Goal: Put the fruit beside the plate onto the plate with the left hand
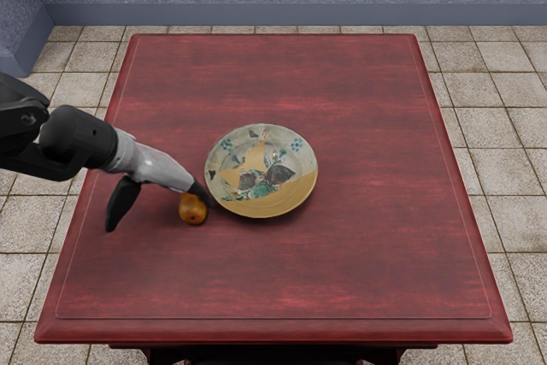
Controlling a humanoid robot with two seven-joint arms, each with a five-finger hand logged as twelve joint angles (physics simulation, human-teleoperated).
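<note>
Left hand (165, 179) outstretched, perhaps touching fruit (193, 209)

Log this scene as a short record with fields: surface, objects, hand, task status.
surface: red wooden table on a tiled floor
plate: patterned plate, near the table's middle
fruit: small orange-brown fruit, lying on the table close beside the plate's near-left rim
hand: left hand comes in from the left and ends right at the fruit; grasp cannot be told
right arm: not in view
task status: fruit not yet on the plate
</note>
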